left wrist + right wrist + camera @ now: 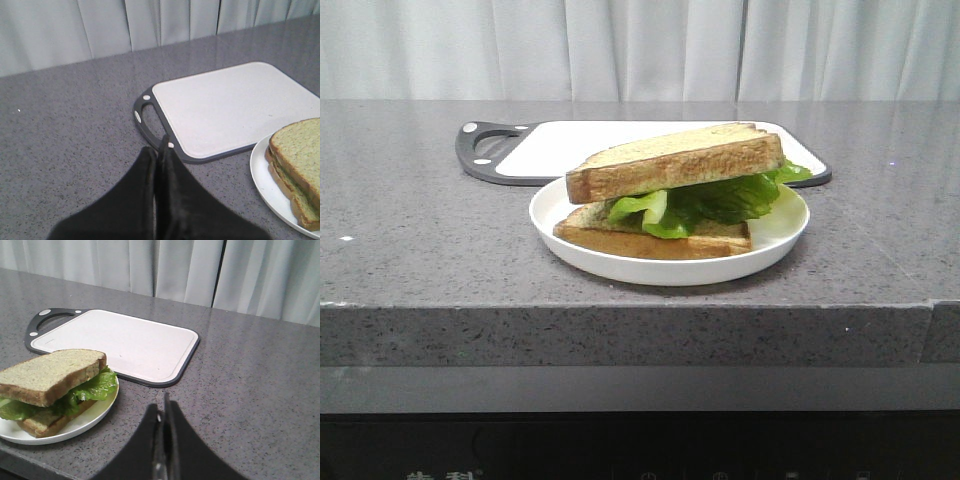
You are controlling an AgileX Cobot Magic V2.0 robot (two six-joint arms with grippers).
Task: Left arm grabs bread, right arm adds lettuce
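On the white plate (775, 245) a thick speckled bread (675, 160) slice lies tilted on top of the green ruffled lettuce (705, 200), with a second slice (650, 240) underneath. The wrist views show the same stack: bread (300, 150) at one edge, bread (47, 372) over lettuce (92, 387). My left gripper (157, 150) is shut and empty above the counter, beside the cutting board's handle. My right gripper (162, 410) is shut and empty over bare counter, beside the plate (95, 417). Neither arm shows in the front view.
A white cutting board (570, 145) with a dark rim and handle (485, 150) lies behind the plate. The grey stone counter (410, 240) ends at a front edge close to the plate. Pale curtains hang behind.
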